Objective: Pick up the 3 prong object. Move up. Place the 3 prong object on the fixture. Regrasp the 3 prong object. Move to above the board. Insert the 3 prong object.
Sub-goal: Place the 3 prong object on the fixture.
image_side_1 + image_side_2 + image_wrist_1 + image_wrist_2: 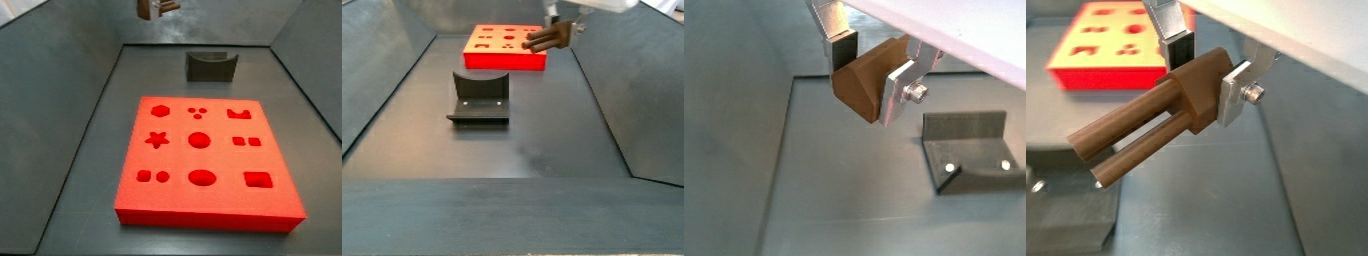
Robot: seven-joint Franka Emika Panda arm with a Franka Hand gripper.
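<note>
Wrist views show the grasp best: in both, the gripper (1209, 68) is clenched on the brown 3 prong object (1153, 118), a dark pad on one flank and a silver plate with a screw on the opposite flank. One of them shows only the blocky body of the 3 prong object (865, 85), with the fixture (967, 146) on the grey floor below and off to the side, its bracket and base plate with two pale screw heads plain to see. Its companion shows what that one hides: round prongs sticking out of the block, two clearly visible, and the red board (1109, 44) lying far behind them. Side views place all this in the bin. One looks along the board (202, 158) with its hexagon, star, circle and square cutouts, the fixture (211, 66) just past its far edge, and the held piece (156, 8) high at the top, cut off by the frame. Another side view has the fixture (480, 97) in the middle of the floor, the board (508, 47) behind it, and the gripper (567, 16) holding the piece (552, 38) in the air over the floor beside the fixture, touching neither.
</note>
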